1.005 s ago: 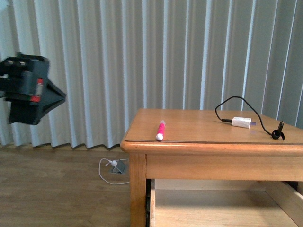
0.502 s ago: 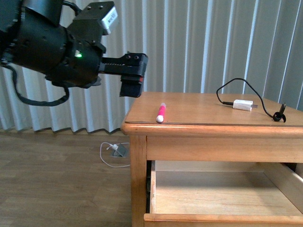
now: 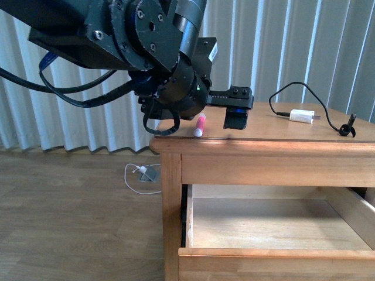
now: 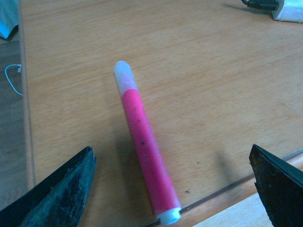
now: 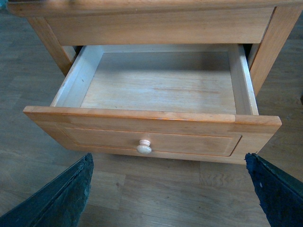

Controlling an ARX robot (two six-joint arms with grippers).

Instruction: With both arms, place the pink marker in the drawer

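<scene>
On the wooden table (image 3: 281,132) before grey curtains (image 3: 281,41) lies the pink marker (image 3: 200,125).

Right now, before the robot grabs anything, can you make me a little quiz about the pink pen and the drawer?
1. True or false: the pink marker is already inside the drawer.
2. Pick one: the left gripper is A) open, B) shut on the marker, C) out of sight.
3. Fill in: the drawer is pulled ____ and has nothing in it.

Key: 1 false, it lies on the table top; 2 A; 3 open.
</scene>
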